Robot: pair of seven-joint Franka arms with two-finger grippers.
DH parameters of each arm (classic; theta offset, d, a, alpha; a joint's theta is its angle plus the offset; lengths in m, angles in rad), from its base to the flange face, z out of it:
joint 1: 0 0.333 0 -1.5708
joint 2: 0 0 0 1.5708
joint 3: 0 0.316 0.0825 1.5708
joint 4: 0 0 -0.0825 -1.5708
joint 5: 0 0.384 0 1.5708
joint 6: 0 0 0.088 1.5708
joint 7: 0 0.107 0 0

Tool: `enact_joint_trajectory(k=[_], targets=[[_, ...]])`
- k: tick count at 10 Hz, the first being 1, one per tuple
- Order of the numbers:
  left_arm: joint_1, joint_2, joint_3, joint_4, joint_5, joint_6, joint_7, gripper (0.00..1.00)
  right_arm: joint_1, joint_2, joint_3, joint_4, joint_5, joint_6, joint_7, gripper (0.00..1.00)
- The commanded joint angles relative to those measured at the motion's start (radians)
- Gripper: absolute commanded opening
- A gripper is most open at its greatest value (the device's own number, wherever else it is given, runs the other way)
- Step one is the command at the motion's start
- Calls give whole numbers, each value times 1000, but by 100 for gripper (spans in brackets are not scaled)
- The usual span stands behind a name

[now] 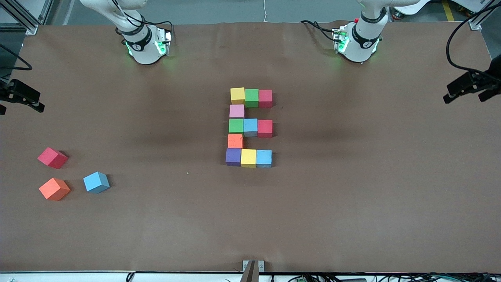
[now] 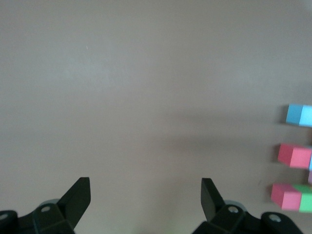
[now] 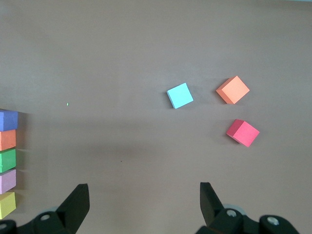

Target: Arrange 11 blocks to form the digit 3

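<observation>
Eleven blocks stand joined as the digit 3 (image 1: pixel 249 127) at mid-table. Its bar farthest from the front camera is yellow (image 1: pixel 237 95), green (image 1: pixel 251 98) and red (image 1: pixel 265 98). A pink cube (image 1: pixel 236 111) links it to the middle bar of green, blue and red. An orange cube (image 1: pixel 235 140) links that to the nearest bar of purple (image 1: pixel 233 156), yellow and blue. My left gripper (image 2: pixel 145 181) is open over bare table, with the bars' end cubes (image 2: pixel 294 155) at the edge of its view. My right gripper (image 3: pixel 143 185) is open over bare table too, nothing between its fingers.
Three loose cubes lie toward the right arm's end of the table: red (image 1: pixel 52 158), orange (image 1: pixel 54 188) and blue (image 1: pixel 96 182). They also show in the right wrist view, the blue cube (image 3: pixel 180 95) closest to the digit. My black grippers overhang both table ends.
</observation>
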Motion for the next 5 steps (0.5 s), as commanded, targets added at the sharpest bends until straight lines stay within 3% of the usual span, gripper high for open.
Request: enact_joint_trajectory(k=[1, 5], targets=[[0, -16, -2, 1, 22, -44, 42, 100, -4, -13, 0, -17, 16, -6, 14, 100], [4, -7, -23, 4, 10, 65, 22, 100, 10, -10, -1, -18, 14, -6, 11, 100]])
